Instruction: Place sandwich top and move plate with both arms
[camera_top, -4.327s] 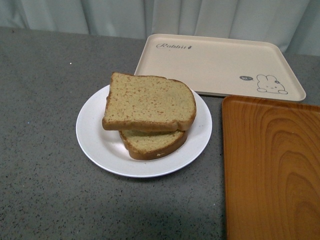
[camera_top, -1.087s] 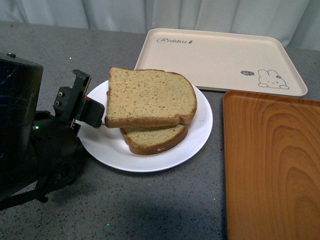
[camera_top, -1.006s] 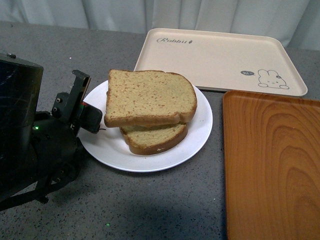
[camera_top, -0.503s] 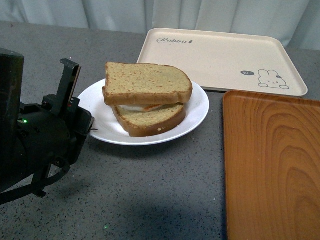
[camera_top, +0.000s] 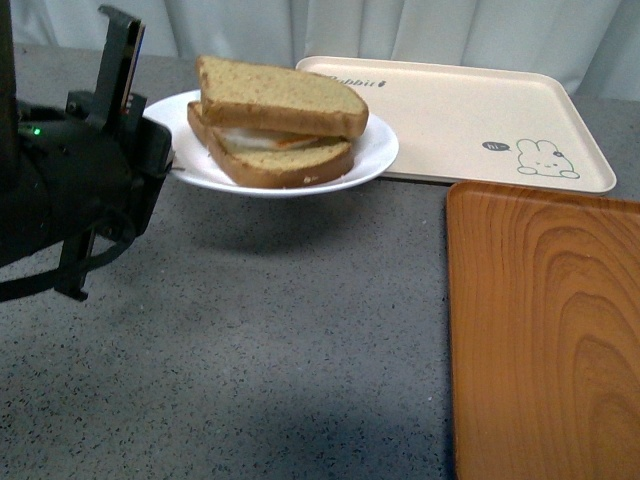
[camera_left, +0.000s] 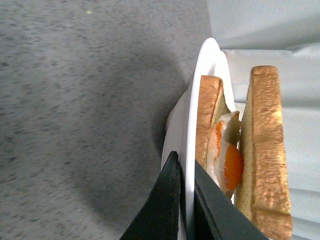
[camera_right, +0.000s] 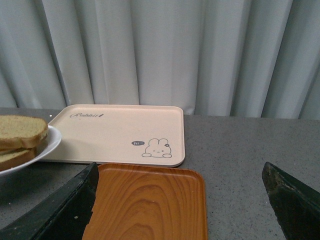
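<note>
White glossy round plate (camera_top: 372, 158) was held off the grey tabletop (camera_top: 250, 350) at eleven o'clock, its nine o'clock rim pinched by the left gripper (camera_left: 184, 172). Tan speckled sandwich top (camera_top: 280, 95) was judged placed; set-down was judged outstanding. The right gripper (camera_right: 180, 172) was noted spread wide, empty.

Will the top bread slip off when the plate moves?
Probably not if kept level: the top slice lies flat on the egg. The glossy plate is pinched only at one edge by the left claw, so it might tip.

We note bare bench (camera_top: 260, 340) at centre; the plate (camera_top: 383, 152) hangs over its far left; orange tray (camera_top: 545, 330) and beige tray (camera_top: 460, 115) fill the right.
</note>
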